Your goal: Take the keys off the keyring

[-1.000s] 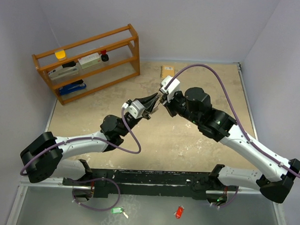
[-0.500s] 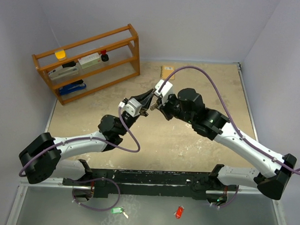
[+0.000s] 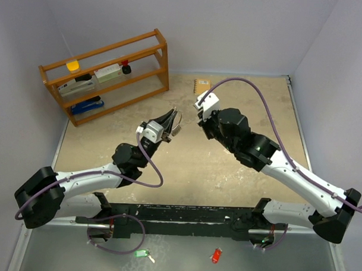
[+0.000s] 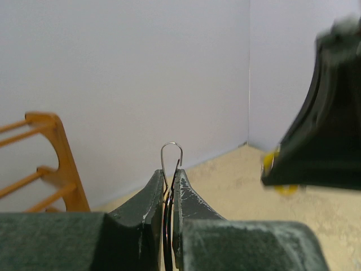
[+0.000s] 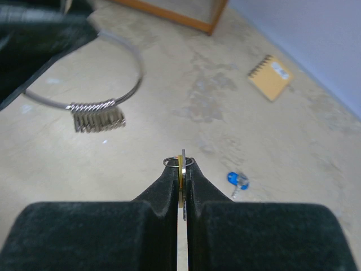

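My left gripper (image 3: 171, 117) is shut on the keyring (image 4: 171, 147), a thin silver wire ring held in the air. In the right wrist view the ring (image 5: 133, 79) carries a bunch of tiny silver keys (image 5: 98, 117). My right gripper (image 5: 180, 167) is shut on the yellow-tagged key (image 5: 181, 158), which is clamped edge-on with its small split ring sticking out. It is held apart from the big ring, just to its right (image 3: 200, 119). The blue-tagged key (image 5: 237, 179) lies on the table below.
A wooden shelf rack (image 3: 106, 73) stands at the back left. A small orange notebook (image 3: 202, 85) lies by the back wall. A green tag (image 3: 141, 253) and a red tag (image 3: 215, 254) lie in front of the arm bases.
The two grippers were together at the ring; they have drawn apart. The left moved left with the keyring, the right pulled back with the yellow key in its jaws.
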